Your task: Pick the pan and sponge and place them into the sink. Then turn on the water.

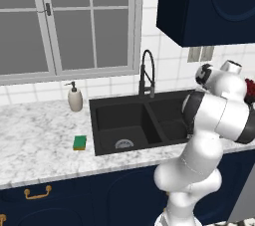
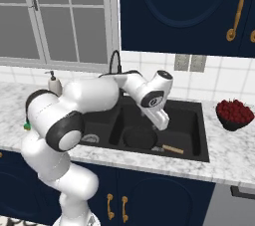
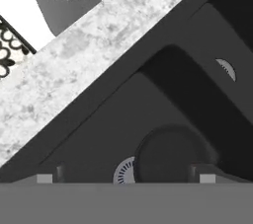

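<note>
pan [image 2: 141, 137] sat in the right basin of the sink [image 2: 196, 115], sponge [image 1: 79, 143] was on the counter [image 1: 35, 135], tool [image 3: 126, 178] hung above the pan, jaws spread wide, holding nothing.

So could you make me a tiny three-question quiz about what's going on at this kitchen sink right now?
1. True or false: the round black frying pan with the wooden handle lies in the black double-basin sink.
2. Where is the small green-and-yellow sponge? A) in the sink B) on the marble counter C) in the gripper
3. Fill in: the two-finger gripper is ____ (open/shut).

Key: 1 true; 2 B; 3 open.
</note>
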